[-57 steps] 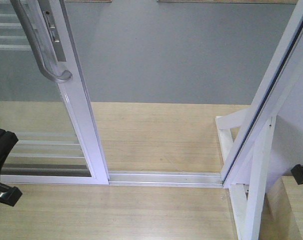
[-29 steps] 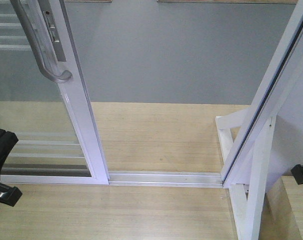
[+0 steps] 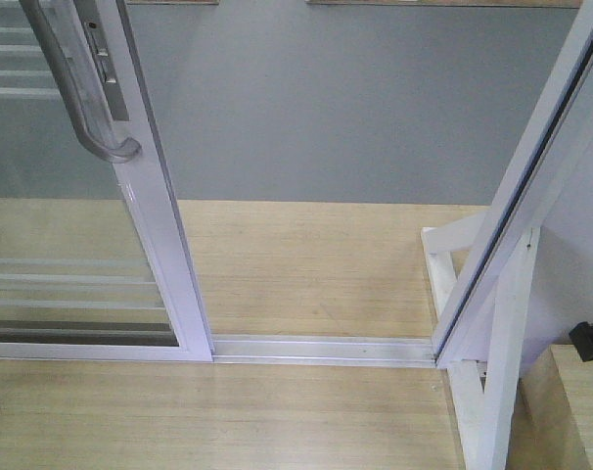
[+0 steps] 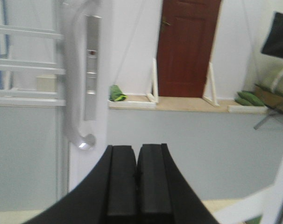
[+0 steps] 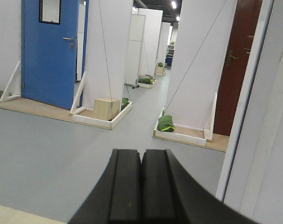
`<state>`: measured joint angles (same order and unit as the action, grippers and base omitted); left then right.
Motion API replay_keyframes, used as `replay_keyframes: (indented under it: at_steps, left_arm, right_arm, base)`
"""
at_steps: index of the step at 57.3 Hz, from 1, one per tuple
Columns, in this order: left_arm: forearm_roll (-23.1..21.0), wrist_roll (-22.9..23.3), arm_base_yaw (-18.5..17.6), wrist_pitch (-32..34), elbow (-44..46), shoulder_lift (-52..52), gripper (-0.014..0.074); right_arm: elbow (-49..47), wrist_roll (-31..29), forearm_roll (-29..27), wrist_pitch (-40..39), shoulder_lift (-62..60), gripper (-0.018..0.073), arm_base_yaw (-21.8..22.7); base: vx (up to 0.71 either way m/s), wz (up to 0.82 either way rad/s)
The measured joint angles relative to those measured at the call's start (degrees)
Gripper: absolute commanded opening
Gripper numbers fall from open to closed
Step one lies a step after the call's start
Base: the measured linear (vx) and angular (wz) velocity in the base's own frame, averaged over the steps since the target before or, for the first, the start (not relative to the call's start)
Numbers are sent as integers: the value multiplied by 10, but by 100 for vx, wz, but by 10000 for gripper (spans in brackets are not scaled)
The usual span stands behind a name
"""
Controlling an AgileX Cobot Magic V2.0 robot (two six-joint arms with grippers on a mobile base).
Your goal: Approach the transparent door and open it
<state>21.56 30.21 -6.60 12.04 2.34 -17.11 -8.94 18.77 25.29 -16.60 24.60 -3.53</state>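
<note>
Door handle up and left of the left gripper in its wrist view

The left gripper [image 4: 134, 179], pads pressed together and empty, sits nearer the upright handle [image 4: 75, 93] than the likewise closed right gripper [image 5: 141, 186].

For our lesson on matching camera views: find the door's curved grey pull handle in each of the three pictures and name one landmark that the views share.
Front view: the handle is at the upper left, on the sliding door's white frame.
Left wrist view: the handle is at the left, above the shut left claw.
Right wrist view: not in it.
Shared landmark: the grey floor, beyond the door in all three.
</note>
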Motion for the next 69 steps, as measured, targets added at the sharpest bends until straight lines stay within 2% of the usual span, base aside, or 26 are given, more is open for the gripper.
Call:
replay_keyframes:
  at_steps: [11,16,21,27,41,54,58,69]
  left_arm:
    - [-12,-3,-1,-167,0,152,-6]
    - [-9,-3,-1,-232,0,174,-6]
    - [-7,-3,-4,-267,-5,177,-6]
    - [-4,-3,-5,-260,-19,177,-6]
    - [-1,-3,-5,-151,-39,177,-6]
    - [-14,-9,-5,-158,-40,177,-6]
    - [-48,-45,-5,-161,-40,177,-6]
    - [-207,-247,-5,-163,-40,177,-6]
  right_arm:
    - [0,0,0,0,0,-8,0]
    - [0,0,0,0,0,-9,0]
    - [0,0,0,0,0,-9,0]
    - [0,0,0,0,0,-9,0]
    - [0,0,0,0,0,-9,0]
    - [0,0,0,0,0,-9,0]
    - [0,0,0,1,0,-9,0]
    - [0,0,0,0,0,-9,0]
  base:
    - [0,0]
    - [0,0]
    - [0,0]
    - [0,0]
    - [0,0]
    - [0,0]
    - [0,0]
    - [0,0]
